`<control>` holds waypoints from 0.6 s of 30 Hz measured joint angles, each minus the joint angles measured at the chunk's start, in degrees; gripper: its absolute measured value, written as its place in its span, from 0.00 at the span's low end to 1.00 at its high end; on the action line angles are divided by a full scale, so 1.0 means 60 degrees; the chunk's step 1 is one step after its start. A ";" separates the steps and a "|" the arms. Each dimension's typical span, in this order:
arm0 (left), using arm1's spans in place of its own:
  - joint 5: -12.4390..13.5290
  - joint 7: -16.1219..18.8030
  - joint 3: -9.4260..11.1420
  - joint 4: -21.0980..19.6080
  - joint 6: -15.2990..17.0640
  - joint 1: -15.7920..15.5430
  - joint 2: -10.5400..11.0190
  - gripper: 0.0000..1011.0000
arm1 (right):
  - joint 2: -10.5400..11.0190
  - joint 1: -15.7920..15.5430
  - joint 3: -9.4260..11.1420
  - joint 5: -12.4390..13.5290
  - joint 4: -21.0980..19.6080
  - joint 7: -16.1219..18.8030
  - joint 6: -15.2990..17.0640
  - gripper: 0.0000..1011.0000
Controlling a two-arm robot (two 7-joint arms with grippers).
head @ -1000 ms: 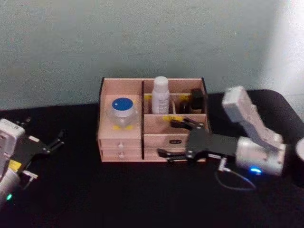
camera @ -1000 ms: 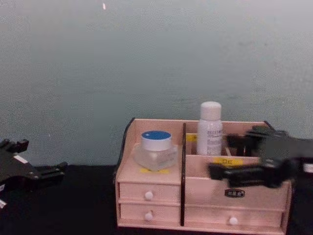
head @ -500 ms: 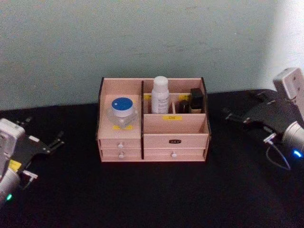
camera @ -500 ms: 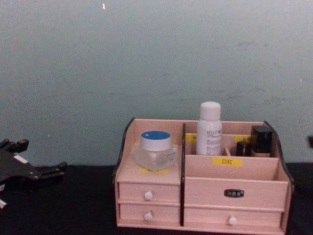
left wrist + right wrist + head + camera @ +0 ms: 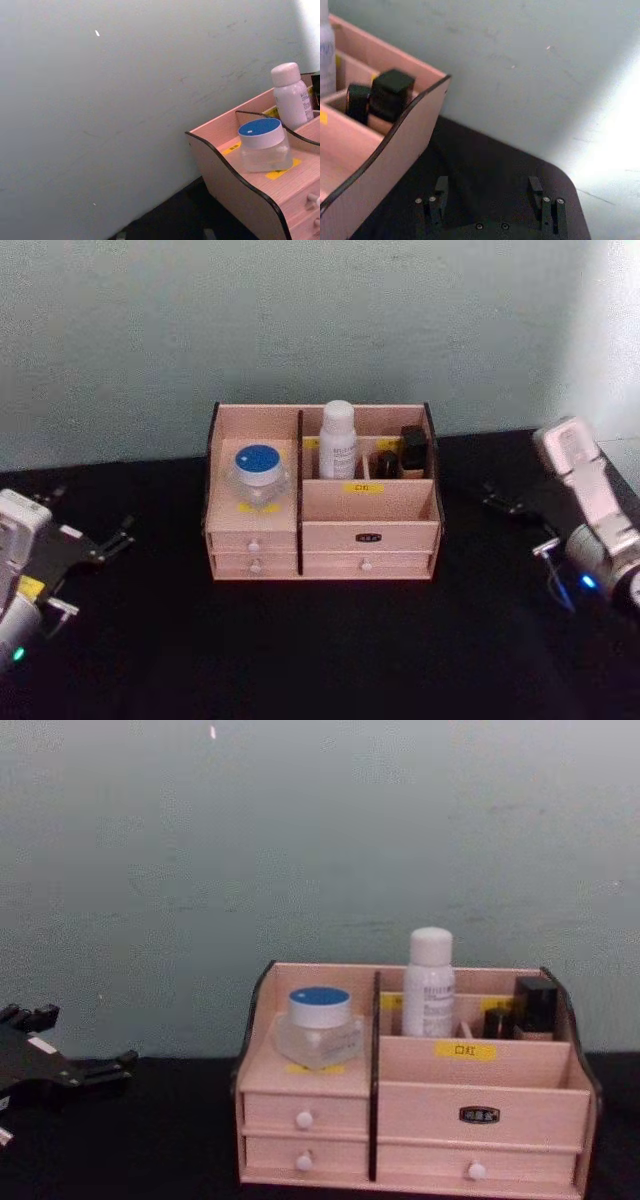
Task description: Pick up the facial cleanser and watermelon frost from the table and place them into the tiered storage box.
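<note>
While upright in tiered storage box point(image 5: 370, 502), facial cleanser point(image 5: 338, 445), watermelon frost point(image 5: 257, 472); left gripper point(image 5: 92, 518), right gripper point(image 5: 488, 186), jaws apart

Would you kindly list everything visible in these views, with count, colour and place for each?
tiered storage box: one, pale pink wood with dark edges, centre of the table against the wall.
watermelon frost: one, clear jar with blue lid, on the box's left shelf.
facial cleanser: one, white bottle, upright in the back compartment right of the divider.
small dark bottles: two, black, back right compartment.
table: one, black.
wall: one, pale grey-green, behind.
left gripper: black, open, on the table's left.
right gripper: black, open, right of the box.
</note>
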 joint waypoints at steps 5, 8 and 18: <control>0.0000 0.0000 0.0000 0.0000 0.0000 0.0000 0.0000 0.99 | -0.0332 0.0162 -0.0268 -0.0515 0.0583 -0.0238 -0.0207 0.99; 0.0000 0.0000 0.0000 0.0000 0.0000 0.0000 0.0000 0.99 | -0.0428 0.0211 -0.0269 -0.0581 0.0773 -0.0251 -0.0252 0.99; 0.0000 0.0000 0.0000 0.0000 0.0000 0.0000 0.0000 0.99 | -0.0362 0.0192 -0.0254 -0.0533 0.0664 -0.0219 -0.0254 0.99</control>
